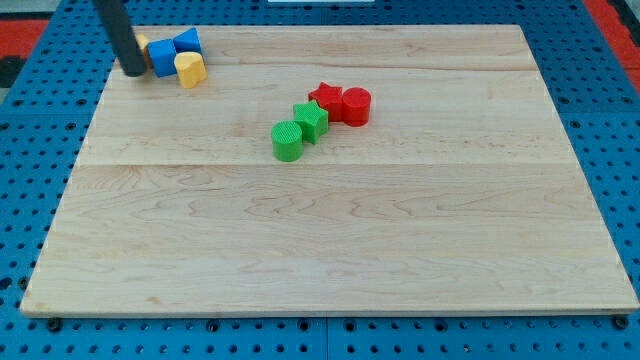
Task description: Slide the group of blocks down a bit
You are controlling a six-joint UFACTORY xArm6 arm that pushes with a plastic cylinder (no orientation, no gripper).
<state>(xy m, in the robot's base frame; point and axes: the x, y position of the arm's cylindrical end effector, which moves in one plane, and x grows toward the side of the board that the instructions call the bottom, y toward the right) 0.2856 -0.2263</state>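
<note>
The pale wooden bench (330, 240) carries two clusters. Near its top-left corner lie two blue blocks (163, 58) (187, 41), a yellow heart-like block (190, 69) and a partly hidden yellow block (143, 46), bunched together. Toward the middle, a red star (324, 97) touches a red cylinder (356, 105); a green star (311, 121) touches a green cylinder (287, 140).

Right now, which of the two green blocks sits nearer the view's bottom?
The green cylinder block. It lies below and left of the green star block, which touches the red star block.
</note>
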